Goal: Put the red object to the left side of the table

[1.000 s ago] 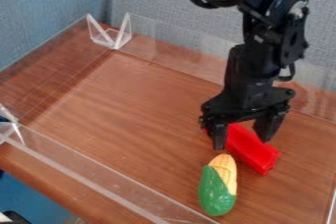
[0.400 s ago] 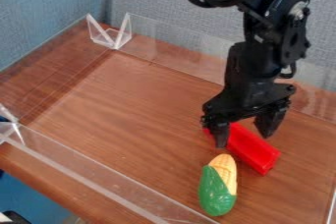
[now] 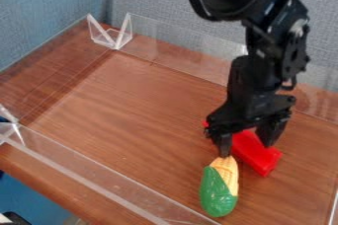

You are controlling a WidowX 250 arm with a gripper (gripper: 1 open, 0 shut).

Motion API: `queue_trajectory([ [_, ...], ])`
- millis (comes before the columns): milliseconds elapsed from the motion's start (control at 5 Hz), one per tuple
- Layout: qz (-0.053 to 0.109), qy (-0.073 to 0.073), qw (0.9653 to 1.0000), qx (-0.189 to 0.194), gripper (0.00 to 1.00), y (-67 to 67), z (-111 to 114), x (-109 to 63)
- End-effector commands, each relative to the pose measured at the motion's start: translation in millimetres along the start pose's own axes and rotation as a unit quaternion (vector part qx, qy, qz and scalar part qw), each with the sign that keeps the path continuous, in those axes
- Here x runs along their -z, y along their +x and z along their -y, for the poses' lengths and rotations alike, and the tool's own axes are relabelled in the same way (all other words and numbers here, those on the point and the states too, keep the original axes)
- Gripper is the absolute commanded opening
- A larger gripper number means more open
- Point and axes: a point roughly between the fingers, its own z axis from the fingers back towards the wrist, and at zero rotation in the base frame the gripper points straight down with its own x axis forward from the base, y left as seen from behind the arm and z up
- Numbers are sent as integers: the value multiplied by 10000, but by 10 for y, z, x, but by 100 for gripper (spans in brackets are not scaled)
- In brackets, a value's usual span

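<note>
Sinking lower than a second ago, open-jawed gripper point(image 3: 250, 136) straddling the red object point(image 3: 256, 153), nearing a grasp.

Red object point(image 3: 256, 156) partly hidden behind claw point(image 3: 248, 135); arm cut off at top edge.

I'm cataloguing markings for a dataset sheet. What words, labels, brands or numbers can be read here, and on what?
None: no legible text anywhere.
The red object, the toy corn, the black gripper and the table show no readable lettering.
</note>
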Motion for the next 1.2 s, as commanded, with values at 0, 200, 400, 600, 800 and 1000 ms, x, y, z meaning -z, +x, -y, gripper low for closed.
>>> queue_trajectory([
  [0, 21, -82, 10000, 53, 100, -24, 64, 49],
  [200, 34, -41, 10000, 74, 0, -13, 68, 109],
  [400, 37, -142, 9996, 235, 0, 101, 65, -42],
  [600, 72, -123, 9991, 393, 0, 99, 48, -69],
  [800, 89, -122, 9985, 520, 0, 102, 36, -97],
  [1000, 107, -120, 9978, 644, 0, 104, 23, -128],
])
